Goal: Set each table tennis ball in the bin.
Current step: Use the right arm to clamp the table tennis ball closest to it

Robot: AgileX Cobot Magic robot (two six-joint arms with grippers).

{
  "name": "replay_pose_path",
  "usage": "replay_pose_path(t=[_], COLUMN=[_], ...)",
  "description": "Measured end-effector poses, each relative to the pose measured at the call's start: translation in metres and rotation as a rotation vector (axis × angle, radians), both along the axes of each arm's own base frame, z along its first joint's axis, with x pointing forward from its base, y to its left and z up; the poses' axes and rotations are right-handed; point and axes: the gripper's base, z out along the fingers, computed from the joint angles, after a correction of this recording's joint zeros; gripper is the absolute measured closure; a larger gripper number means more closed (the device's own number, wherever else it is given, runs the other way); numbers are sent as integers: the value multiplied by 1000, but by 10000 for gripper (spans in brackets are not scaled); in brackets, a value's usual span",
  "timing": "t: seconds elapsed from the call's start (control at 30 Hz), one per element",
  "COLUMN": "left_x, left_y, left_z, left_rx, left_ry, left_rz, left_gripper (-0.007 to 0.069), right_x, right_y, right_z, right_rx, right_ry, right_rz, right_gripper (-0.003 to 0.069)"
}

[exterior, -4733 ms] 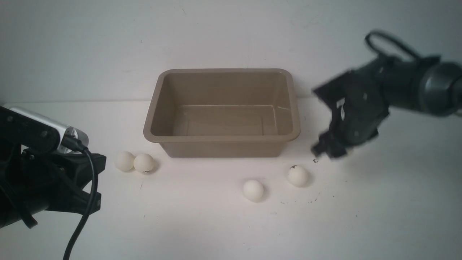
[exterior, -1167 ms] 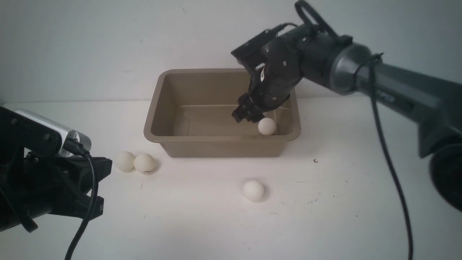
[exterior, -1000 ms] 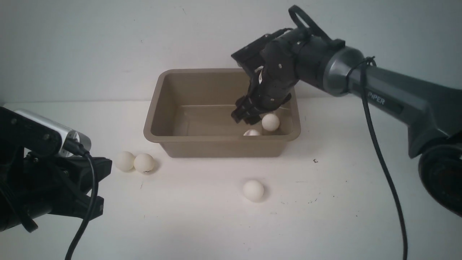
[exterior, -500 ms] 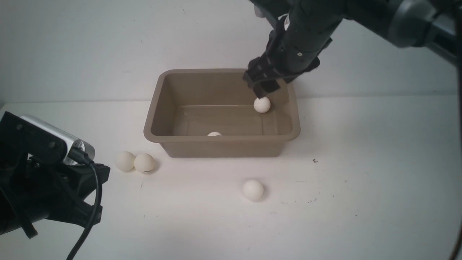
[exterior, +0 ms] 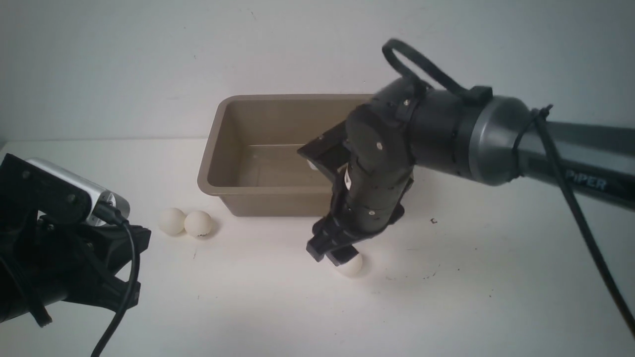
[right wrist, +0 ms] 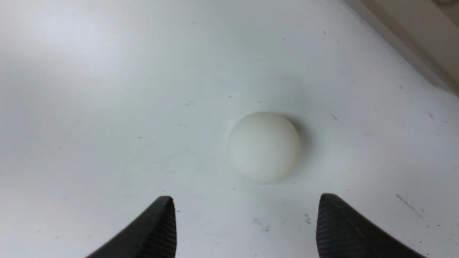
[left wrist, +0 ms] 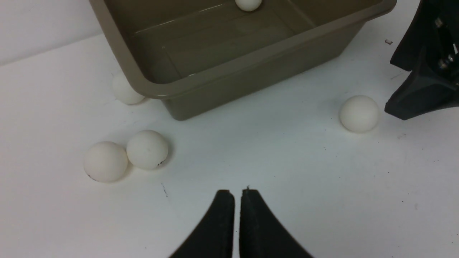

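Table tennis ball (right wrist: 264, 147) lies just ahead of my right gripper (right wrist: 245, 206), jaws spread wide, so I should centre it between them, then close gently.

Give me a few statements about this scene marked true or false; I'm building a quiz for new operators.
1. The right hand is open over a lone table tennis ball on the table. True.
2. The left hand grips a ball. False: the left hand is shut on nothing.
3. A pair of balls touch each other on the table, off the near left corner of the bin. True.
4. The bin is empty. False: another ball is inside it.
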Motion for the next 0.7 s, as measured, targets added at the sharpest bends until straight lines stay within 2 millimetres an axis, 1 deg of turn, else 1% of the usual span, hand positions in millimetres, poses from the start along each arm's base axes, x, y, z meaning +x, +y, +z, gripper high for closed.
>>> replay_pose_path(t=[0.03, 0.2, 0.23, 0.27, 0.5, 0.53, 0.57, 0.6, 0.63, 0.67, 0.7], left_x=[0, 0, 0, 0, 0, 0, 0, 0, 0, 0, 0], left_y=[0, 0, 0, 0, 0, 0, 0, 0, 0, 0, 0], left_z=[0, 0, 0, 0, 0, 0, 0, 0, 0, 0, 0], left_rx=[-1, -4, -4, -4, -5, -5, -5, -5, -5, -5, -6], left_ry=[1, 3, 3, 3, 3, 3, 4, 4, 4, 4, 4], left_rz=[0, 1, 1, 1, 0, 0, 0, 0, 0, 0, -1], left_gripper=[615, 615, 615, 615, 615, 615, 615, 615, 615, 615, 615], right_x=[1, 8, 8, 10, 20, 22, 25, 27, 27, 28, 28], right_y=[0, 5, 5, 7, 12, 11, 9, 7, 6, 5, 4], right_z=[-2, -26, -27, -35, -67, -71, -74, -73, -73, -74, -72], right_rx=[-2, -8, -10, -12, -12, -14, -12, -18, -20, -27, -38], right_ry=[0, 0, 2, 5, 2, -2, -5, -14, -16, -20, -19], right_rz=[-1, -2, -2, 0, -10, -20, -41, -47, -48, -53, -52], right_gripper=[181, 181, 181, 181, 188, 200, 229, 264, 272, 306, 302])
